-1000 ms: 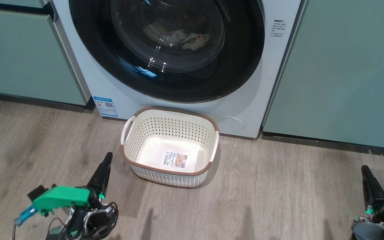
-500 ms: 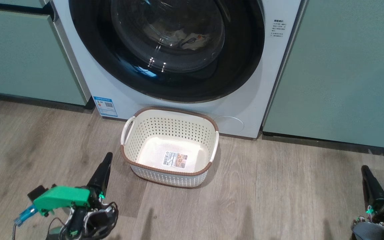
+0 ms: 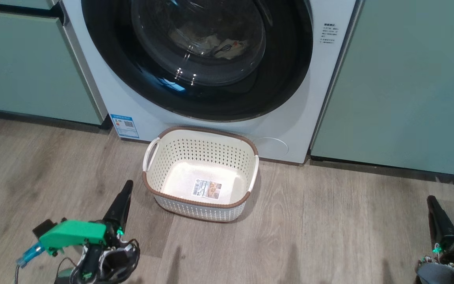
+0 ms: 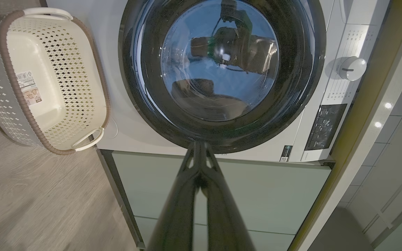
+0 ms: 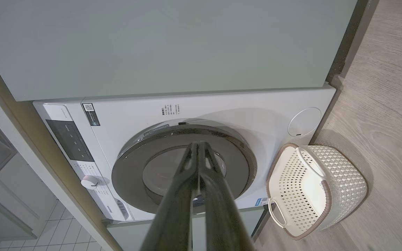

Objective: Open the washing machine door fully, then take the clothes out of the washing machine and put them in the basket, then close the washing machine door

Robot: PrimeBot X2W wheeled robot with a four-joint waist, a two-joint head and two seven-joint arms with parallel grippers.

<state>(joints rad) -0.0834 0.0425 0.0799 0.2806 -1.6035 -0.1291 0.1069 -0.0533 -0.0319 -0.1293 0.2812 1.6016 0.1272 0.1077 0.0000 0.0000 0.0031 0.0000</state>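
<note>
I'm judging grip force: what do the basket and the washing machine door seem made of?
The basket: probably matte cream moulded plastic, given its regular punched holes. The washing machine door: glossy black rim, likely plastic, with sharp highlights; clear bulging centre, seemingly glass, since clothes show through.

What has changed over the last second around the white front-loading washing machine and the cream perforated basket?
Nothing visibly changed. The round black-rimmed glass washing machine door is still ajar with the cream clothes behind it, the cream perforated plastic basket stands empty on the floor, and the left gripper and right gripper stay shut, low, holding nothing.
</note>
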